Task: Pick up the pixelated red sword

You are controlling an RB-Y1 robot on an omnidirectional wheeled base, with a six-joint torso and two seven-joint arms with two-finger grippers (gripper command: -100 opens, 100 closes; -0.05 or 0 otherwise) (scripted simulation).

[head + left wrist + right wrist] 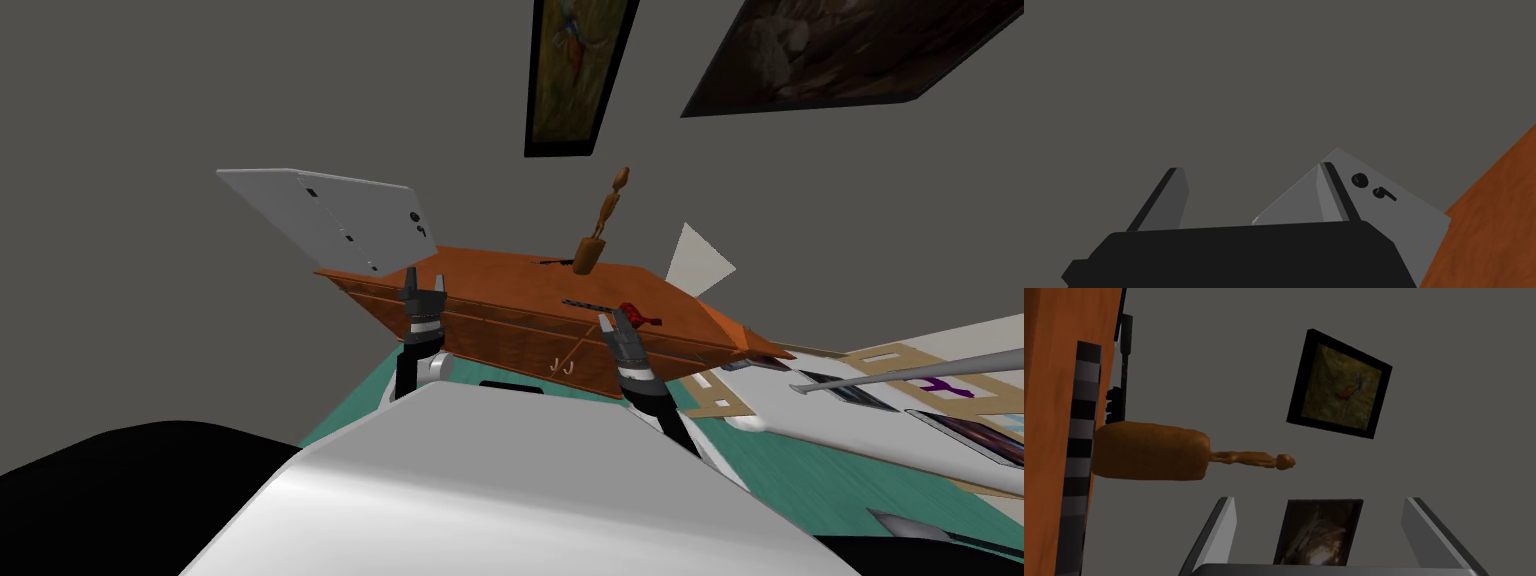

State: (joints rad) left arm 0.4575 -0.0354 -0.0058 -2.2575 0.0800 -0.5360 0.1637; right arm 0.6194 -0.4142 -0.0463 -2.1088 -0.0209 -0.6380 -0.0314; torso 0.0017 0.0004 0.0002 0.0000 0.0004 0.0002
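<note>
We count one red sword [636, 317] on the wooden cabinet [480, 277], one figurine [603, 225] behind it; our left gripper [424, 284] and right gripper [612, 322] both gape empty.

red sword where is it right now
In the head view the red sword lies flat on the orange-brown cabinet top, on my right side, just beyond the right gripper and nearer than the brown figurine.
</note>
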